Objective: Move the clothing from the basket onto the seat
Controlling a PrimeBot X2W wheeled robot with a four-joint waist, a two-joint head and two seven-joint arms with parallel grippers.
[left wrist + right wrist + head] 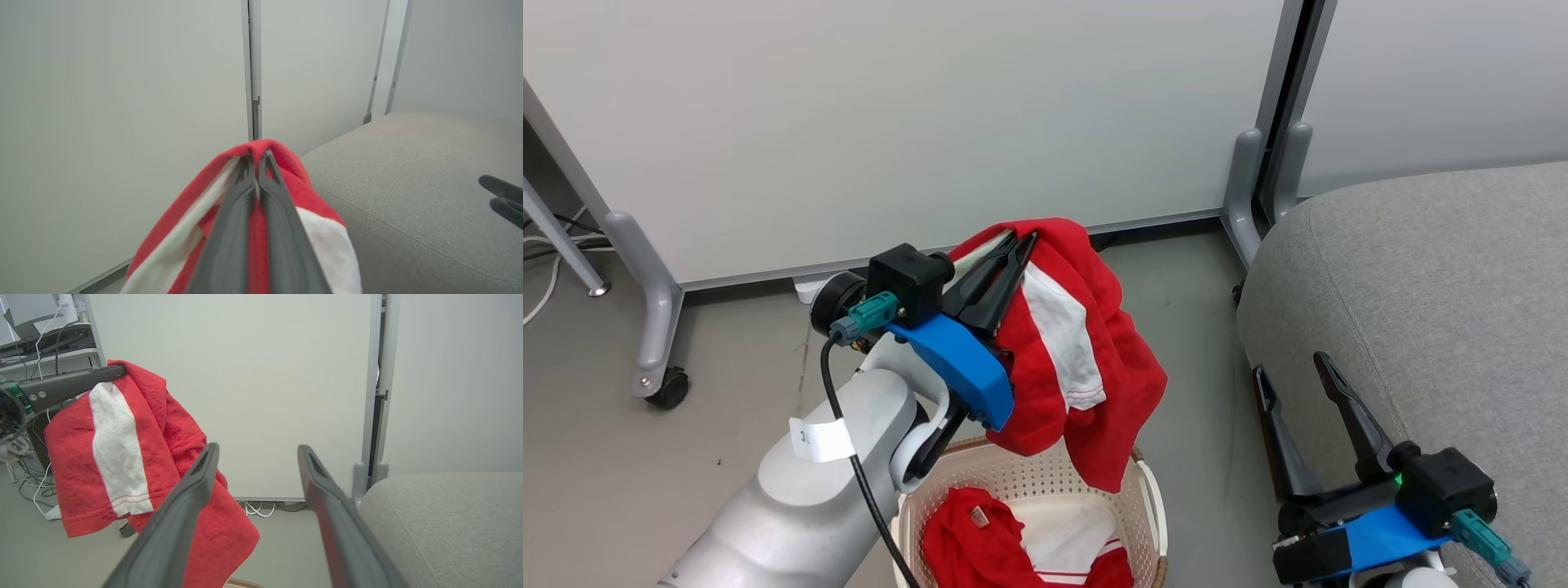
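Seat [1421, 310]: a large grey cushion on our right, bare where we can see it. We judge that we are mid-carry towards it.
Basket [1153, 498]: cream and perforated, standing on the floor under our left arm, near the seat's corner.
Lifted garment [1111, 367]: red with a white panel and a stitched hem. It hangs limp in loose folds, with its lowest fold above the basket's mouth.
Garment in basket [964, 543]: red and white, crumpled, with a small neck tag showing. It is yet to be moved.
Left fingers [1005, 278]: pressed together on the lifted garment's top fold, with cloth draped down both sides.
Right fingers [1276, 433]: spread apart and holding nothing, beside the seat's front edge.
Next move: we reckon the left arm should hold the garment up nearly still while the open right gripper comes in and closes on it, and release only then.
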